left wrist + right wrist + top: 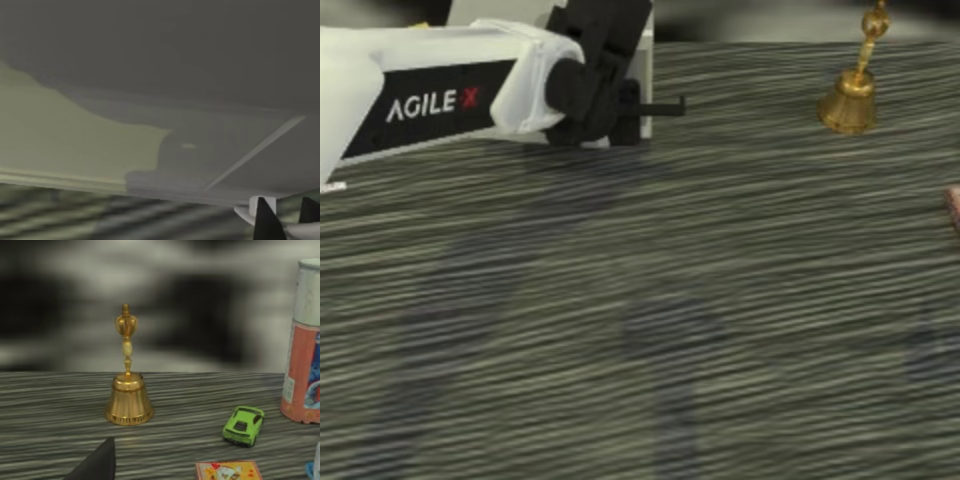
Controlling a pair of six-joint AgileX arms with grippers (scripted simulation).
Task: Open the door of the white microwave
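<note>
At the table's far-left edge, the left tool meets the white microwave; opening unclear.

This is a rendered test bench and no lived-in room: a dark counter with a streaky grey grain fills the top view, and behind it lies only a blurred grey and black backdrop. An odd mix of goods sits on it with no household order: a brass bell, a green toy car, a tall printed can and a picture card. A white arm lettered AGILE X reaches over the far left edge.
</note>
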